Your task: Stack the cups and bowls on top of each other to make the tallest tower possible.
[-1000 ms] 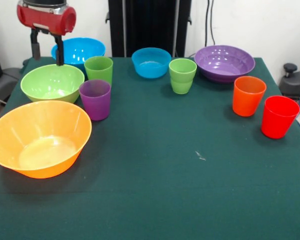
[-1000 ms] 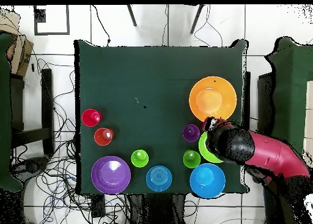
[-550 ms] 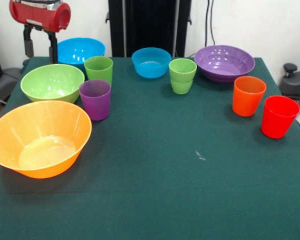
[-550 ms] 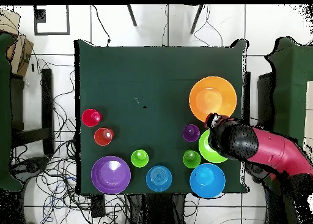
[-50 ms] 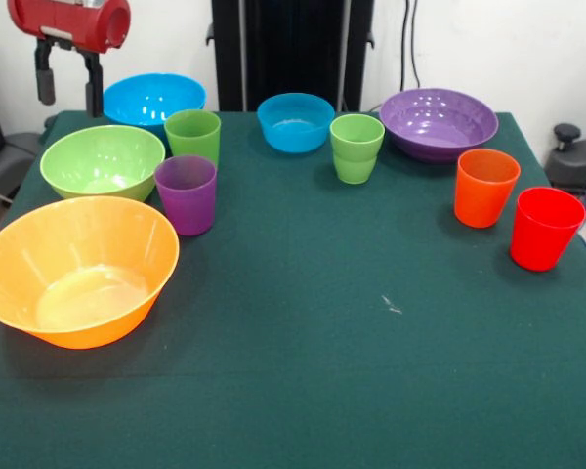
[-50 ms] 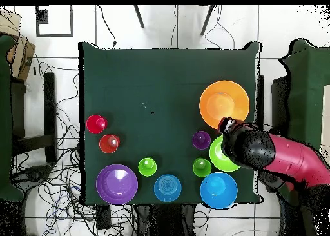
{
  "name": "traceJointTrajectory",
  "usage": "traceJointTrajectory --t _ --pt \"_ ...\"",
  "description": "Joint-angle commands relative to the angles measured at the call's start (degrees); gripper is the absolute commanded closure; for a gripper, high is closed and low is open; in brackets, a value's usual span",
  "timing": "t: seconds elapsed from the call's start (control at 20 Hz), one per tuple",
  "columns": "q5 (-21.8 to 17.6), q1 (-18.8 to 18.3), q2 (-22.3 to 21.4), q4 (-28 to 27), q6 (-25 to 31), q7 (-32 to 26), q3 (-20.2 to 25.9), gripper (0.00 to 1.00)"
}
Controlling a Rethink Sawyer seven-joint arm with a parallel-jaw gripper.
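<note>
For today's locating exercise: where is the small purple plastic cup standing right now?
In the front view the small purple plastic cup stands at the table's left, between the lime green bowl and the big orange bowl, just before a lime green cup.

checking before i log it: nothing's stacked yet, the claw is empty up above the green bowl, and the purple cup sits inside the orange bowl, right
Not quite. The purple cup stands on the table beside the orange bowl, not in it, as the front view shows. The rest holds: nothing is stacked, and the claw hangs empty above the green bowl.

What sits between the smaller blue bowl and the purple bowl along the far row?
One lime green cup stands between the smaller blue bowl and the purple bowl, clearest in the front view; the overhead view agrees.
</note>
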Motion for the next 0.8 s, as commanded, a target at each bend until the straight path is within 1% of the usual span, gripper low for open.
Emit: traceJointTrajectory --t 0.05,0.15,0.25,0.3,0.35,0.4,0.55,0.6,0.7,0.8 --pt "0.19 -0.71 -0.79 0.68 3.57 -6.63 6.91 0.0" --pt "0.02 -0.95 -0.71 0.58 3.66 -6.7 7.22 0.0" --pt "0.36 -0.1 -0.45 -0.12 4.55 -4.77 6.29 0.0" --pt "0.39 0.3 -0.38 -0.36 4.07 -3.68 5.81 0.0" --pt "1.16 1.17 -0.01 -1.15 5.13 -1.65 4.69 0.0" --pt "1.33 1.58 0.01 -1.73 6.15 -1.3 4.25 0.0" --pt "0.82 2.0 0.67 -3.75 8.38 -3.23 4.55 0.0" --pt "-0.07 2.12 1.14 -4.43 9.07 -4.66 4.65 0.0" --pt "-1.72 2.24 2.49 -5.62 8.23 -6.31 4.99 0.0" --pt "-1.99 1.98 3.1 -5.75 7.4 -6.64 5.26 0.0"
